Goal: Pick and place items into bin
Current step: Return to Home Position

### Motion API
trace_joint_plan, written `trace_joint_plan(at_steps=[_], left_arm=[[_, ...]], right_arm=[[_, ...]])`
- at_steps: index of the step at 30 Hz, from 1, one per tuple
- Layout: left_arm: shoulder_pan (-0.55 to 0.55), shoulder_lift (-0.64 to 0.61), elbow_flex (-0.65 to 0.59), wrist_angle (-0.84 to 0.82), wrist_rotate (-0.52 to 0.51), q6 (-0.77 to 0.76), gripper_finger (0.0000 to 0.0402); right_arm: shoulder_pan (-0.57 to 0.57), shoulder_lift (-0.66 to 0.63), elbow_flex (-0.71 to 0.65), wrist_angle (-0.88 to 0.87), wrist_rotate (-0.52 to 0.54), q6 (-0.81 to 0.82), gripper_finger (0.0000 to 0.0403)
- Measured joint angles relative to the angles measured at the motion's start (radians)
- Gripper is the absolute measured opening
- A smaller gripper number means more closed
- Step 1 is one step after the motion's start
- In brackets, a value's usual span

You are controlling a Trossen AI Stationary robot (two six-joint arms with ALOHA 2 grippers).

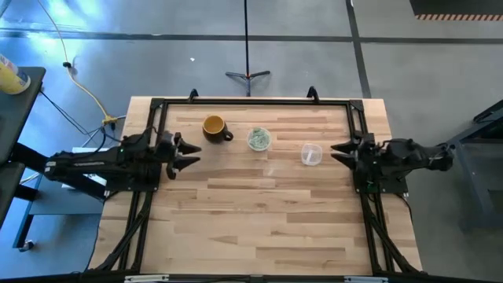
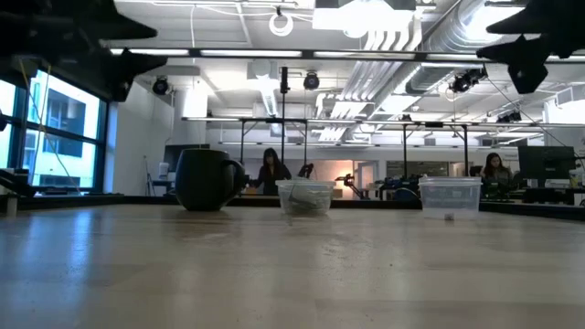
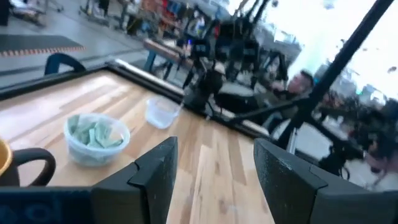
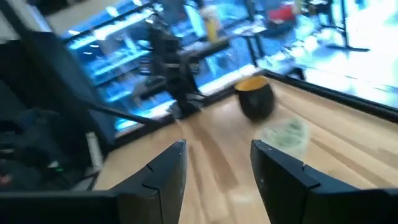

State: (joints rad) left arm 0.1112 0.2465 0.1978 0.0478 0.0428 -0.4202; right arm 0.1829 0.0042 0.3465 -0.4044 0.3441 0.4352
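The bin (image 1: 258,139) sits between left end effector (image 1: 195,154) and right end effector (image 1: 335,153).

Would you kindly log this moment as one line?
left gripper open, moving at left | right gripper part open, moving at right | slips in bowl

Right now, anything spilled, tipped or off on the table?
Nothing stands out. Mug, bowl and cup stand upright in a row; the slips sit inside the bowl, none seen loose on the table. Left gripper, open, and right gripper, part open, are moving at the table's sides.
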Motion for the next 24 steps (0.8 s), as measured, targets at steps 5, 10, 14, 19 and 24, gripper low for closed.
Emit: trace_joint_plan(at_steps=[5,10,14,19,24], left_arm=[[0.000,-0.102,-0.091,0.010,-0.045,-0.047,0.0244],[0.000,-0.135,-0.162,0.012,-0.062,-0.082,0.0244],[0.000,-0.116,-0.183,-0.041,-0.052,-0.085,0.0243],[0.000,-0.071,-0.183,-0.045,-0.072,-0.090,0.0244],[-0.008,-0.079,-0.183,0.092,0.090,0.148,0.0244]], right_arm=[[0.000,-0.002,-0.147,0.191,-0.064,-0.003,0.0169],[0.000,-0.002,-0.317,0.419,-0.110,0.035,0.0169],[-0.004,0.022,-0.331,0.453,-0.099,-0.010,0.0168],[-0.020,0.034,-0.331,0.453,-0.083,-0.097,0.0170],[-0.017,0.034,-0.336,0.463,-0.132,-0.171,0.0168]])
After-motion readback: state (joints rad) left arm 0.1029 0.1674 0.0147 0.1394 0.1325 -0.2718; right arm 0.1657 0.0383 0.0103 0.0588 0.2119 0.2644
